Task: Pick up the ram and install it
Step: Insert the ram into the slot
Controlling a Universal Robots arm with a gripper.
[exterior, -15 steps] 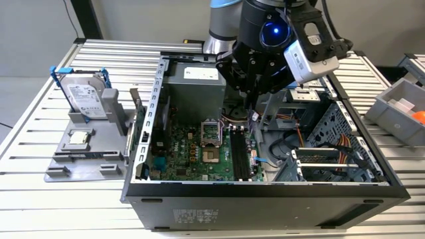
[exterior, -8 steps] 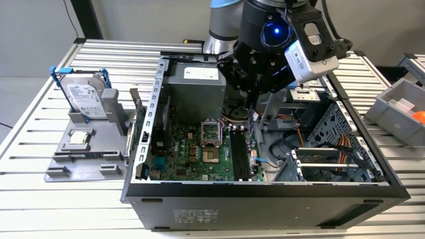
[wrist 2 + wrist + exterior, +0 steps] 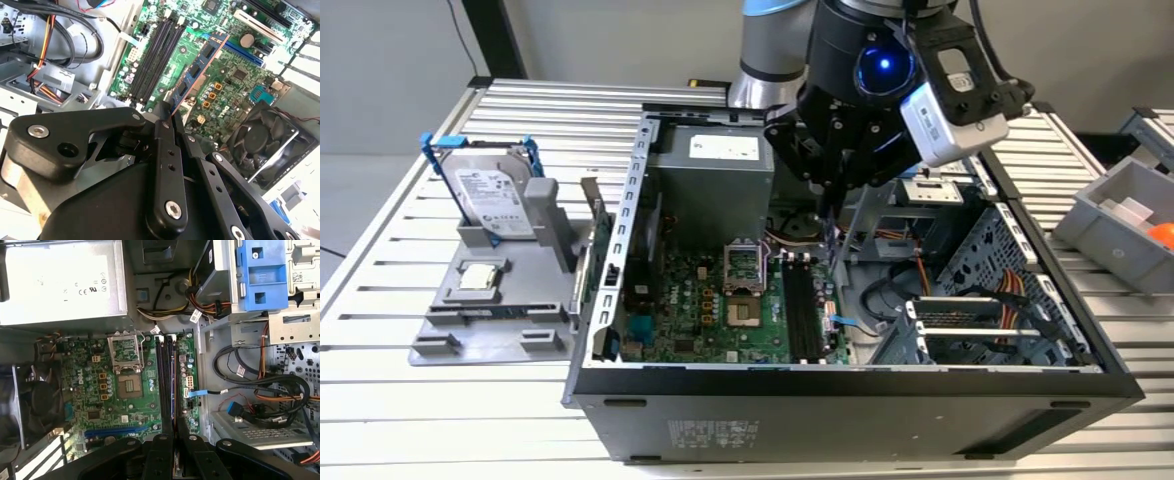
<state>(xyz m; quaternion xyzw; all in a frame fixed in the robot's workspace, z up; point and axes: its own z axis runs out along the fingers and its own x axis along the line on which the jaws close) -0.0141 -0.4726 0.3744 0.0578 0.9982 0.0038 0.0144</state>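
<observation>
Inside the case (image 3: 654,180), tool (image 3: 167,117) hides the ram's (image 3: 200,62) grasped end.

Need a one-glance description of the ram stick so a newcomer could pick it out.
Start at the open computer case, over its green motherboard. The ram is the long, thin board sticking out from the gripper, above the black memory slots. It alone hangs clear of the board, edged in orange and carrying dark chips.

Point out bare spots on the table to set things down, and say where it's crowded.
Bare slats on the table in front of the grey tray, and behind the hard drive. Crowded inside the computer case, where the gripper holds the ram over the slots.
</observation>
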